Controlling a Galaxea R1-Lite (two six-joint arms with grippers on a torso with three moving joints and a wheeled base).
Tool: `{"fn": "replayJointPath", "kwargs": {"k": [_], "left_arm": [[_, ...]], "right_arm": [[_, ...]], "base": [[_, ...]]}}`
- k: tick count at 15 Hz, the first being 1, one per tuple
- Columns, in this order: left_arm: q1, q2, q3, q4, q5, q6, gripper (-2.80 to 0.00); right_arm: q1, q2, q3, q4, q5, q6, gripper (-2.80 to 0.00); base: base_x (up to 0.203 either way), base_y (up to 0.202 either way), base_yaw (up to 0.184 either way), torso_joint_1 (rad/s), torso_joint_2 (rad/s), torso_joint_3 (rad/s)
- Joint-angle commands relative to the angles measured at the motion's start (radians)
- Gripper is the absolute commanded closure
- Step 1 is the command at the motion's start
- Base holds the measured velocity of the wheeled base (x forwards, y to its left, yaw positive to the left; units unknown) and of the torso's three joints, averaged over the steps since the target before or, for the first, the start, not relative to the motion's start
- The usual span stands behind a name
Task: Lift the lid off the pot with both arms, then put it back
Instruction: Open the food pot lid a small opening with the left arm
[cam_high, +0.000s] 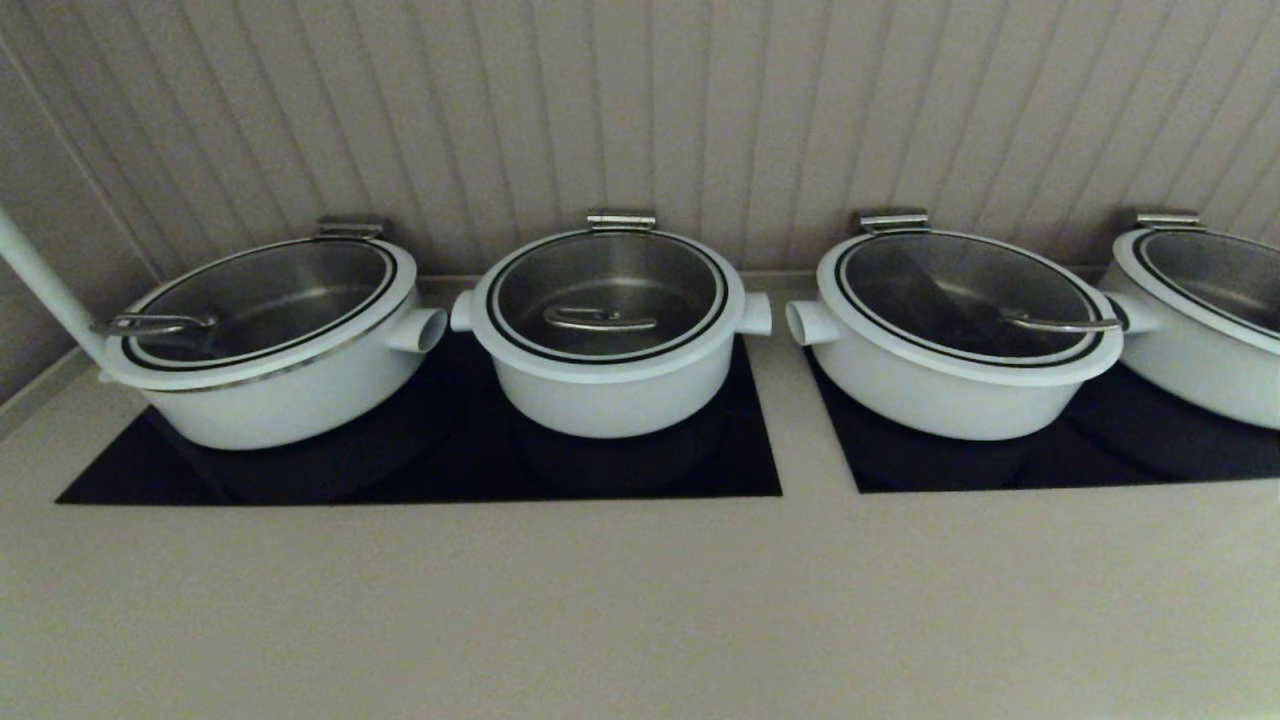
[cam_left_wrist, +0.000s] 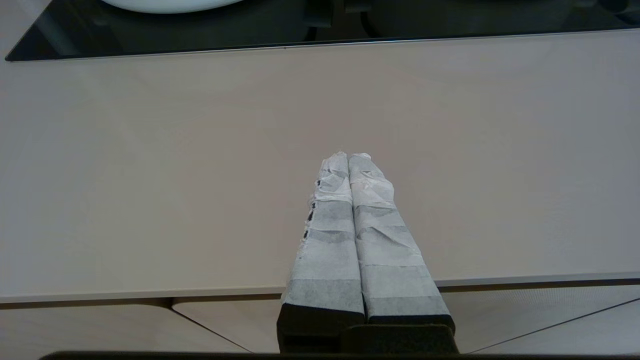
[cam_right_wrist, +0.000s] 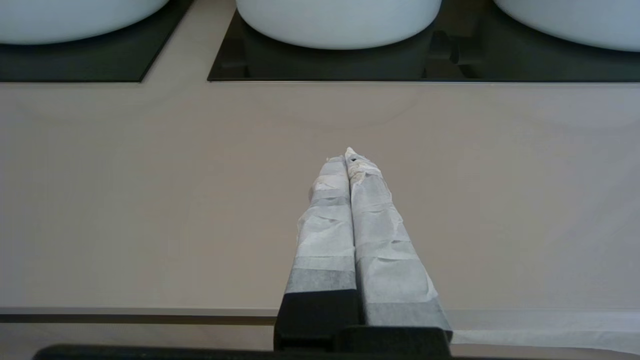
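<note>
Left end effector (cam_left_wrist: 348, 156) pressed together, right end effector (cam_right_wrist: 346, 154) likewise, lid (cam_high: 608, 295) on pot (cam_high: 612, 385) well beyond both

Glass lid (cam_high: 608, 292) with glossy white rim and polished steel handle; pot (cam_high: 612, 385) of smooth white enamel, brushed steel inside. Glossy black glass panel (cam_high: 640, 470) beneath the pot, reflecting it. Matt beige worktop (cam_high: 640, 600), smooth. Left hand (cam_left_wrist: 348, 156) and right hand (cam_right_wrist: 347, 154) wrapped in wrinkled white cloth tape.

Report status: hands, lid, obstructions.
Left hand and right hand shut, empty, over the counter's front. Lid seated on pot. Nothing in the way.
</note>
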Motion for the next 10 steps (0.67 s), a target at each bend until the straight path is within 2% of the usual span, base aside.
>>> {"fn": "replayJointPath", "kwargs": {"k": [1,3,5,6,8,10], "left_arm": [[0.0,0.0,0.0,0.001,0.0,0.0,0.0],[0.0,0.0,0.0,0.001,0.0,0.004,0.0],[0.0,0.0,-0.003,-0.003,-0.006,0.059,0.0],[0.0,0.0,-0.014,-0.035,-0.026,0.08,0.0],[0.0,0.004,-0.073,-0.052,-0.092,0.084,0.0],[0.0,0.093,-0.144,-0.055,-0.119,0.085,0.0]], "right_arm": [[0.0,0.001,0.0,0.0,0.001,-0.002,0.0],[0.0,0.001,0.0,0.0,0.001,0.0,0.0],[0.0,0.001,0.0,0.0,0.001,-0.001,0.0],[0.0,0.001,0.0,0.0,0.001,-0.002,0.0],[0.0,0.001,0.0,0.0,0.001,0.0,0.0],[0.0,0.001,0.0,0.0,0.001,0.0,0.0]], "base": [[0.0,0.0,0.0,0.0,0.0,0.0],[0.0,0.0,0.0,0.0,0.0,0.0],[0.0,0.0,0.0,0.0,0.0,0.0],[0.0,0.0,0.0,0.0,0.0,0.0],[0.0,0.0,0.0,0.0,0.0,0.0],[0.0,0.0,0.0,0.0,0.0,0.0]]}}
